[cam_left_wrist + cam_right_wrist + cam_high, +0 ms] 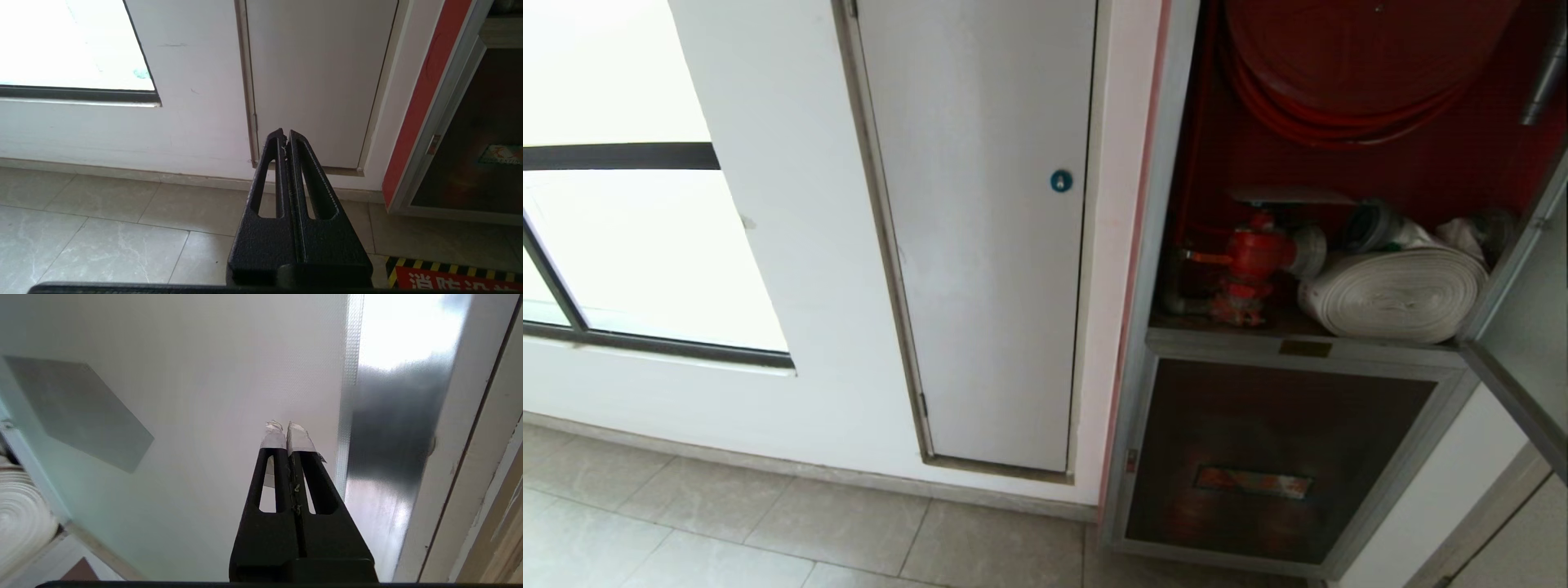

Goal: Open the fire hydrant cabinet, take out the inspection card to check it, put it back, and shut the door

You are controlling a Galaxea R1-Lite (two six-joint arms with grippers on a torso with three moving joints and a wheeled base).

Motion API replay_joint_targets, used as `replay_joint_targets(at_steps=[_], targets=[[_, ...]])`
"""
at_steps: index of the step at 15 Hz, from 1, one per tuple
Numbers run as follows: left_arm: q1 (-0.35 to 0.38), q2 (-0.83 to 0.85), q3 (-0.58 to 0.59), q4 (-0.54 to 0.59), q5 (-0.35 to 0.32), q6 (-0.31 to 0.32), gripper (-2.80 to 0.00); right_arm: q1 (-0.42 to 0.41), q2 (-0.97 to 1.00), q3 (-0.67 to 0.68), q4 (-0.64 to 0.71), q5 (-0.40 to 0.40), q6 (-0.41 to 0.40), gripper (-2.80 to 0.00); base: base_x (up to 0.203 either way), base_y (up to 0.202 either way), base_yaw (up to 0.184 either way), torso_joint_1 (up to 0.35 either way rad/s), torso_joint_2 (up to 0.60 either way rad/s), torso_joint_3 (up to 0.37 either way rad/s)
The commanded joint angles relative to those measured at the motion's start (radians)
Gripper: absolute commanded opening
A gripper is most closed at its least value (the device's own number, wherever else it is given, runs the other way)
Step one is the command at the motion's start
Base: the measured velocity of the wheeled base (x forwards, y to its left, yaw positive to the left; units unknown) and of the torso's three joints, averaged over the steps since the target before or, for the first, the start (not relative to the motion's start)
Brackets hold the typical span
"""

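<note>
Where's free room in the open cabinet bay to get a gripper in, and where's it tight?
Free: the red back wall between the hose reel above and the valve and hose below. Tight: the bay floor, where the red valve and white rolled hose sit side by side, nearly touching.

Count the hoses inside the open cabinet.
2: a red hose coiled on the reel up top, and a white rolled hose on the shelf beside the red valve. More may be hidden.
</note>
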Motion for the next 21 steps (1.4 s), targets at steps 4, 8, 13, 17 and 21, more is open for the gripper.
replay_joint_targets(at_steps=[4, 8, 13, 17, 21], targets=[[0.0, 0.001, 0.006, -0.001, 0.0, 0.0, -2.8, -0.001, 0.029, 0.006, -0.009, 0.023, -0.001, -2.8, 0.0, 0.0, 0.0, 0.0, 0.0, 0.0], [0.0, 0.001, 0.006, -0.001, 0.0, 0.0, -2.8, 0.15, 0.021, 0.014, -0.003, 0.036, -0.003, -2.8, 0.0, 0.0, 0.0, 0.0, 0.0, 0.0], [0.0, 0.001, 0.006, -0.001, 0.0, 0.0, -2.8, 0.5, 0.014, 0.048, -0.002, -0.014, -0.007, -2.8, 0.0, 0.0, 0.0, 0.0, 0.0, 0.0], [0.0, 0.001, 0.006, -0.001, 0.0, 0.0, -2.8, 0.638, 0.024, 0.066, -0.002, -0.023, -0.006, -2.8, 0.0, 0.0, 0.0, 0.0, 0.0, 0.0], [0.0, 0.001, 0.006, -0.001, 0.0, 0.0, -2.8, 0.682, -0.098, 0.113, -0.002, -0.025, -0.021, -2.8, 0.0, 0.0, 0.0, 0.0, 0.0, 0.0]])
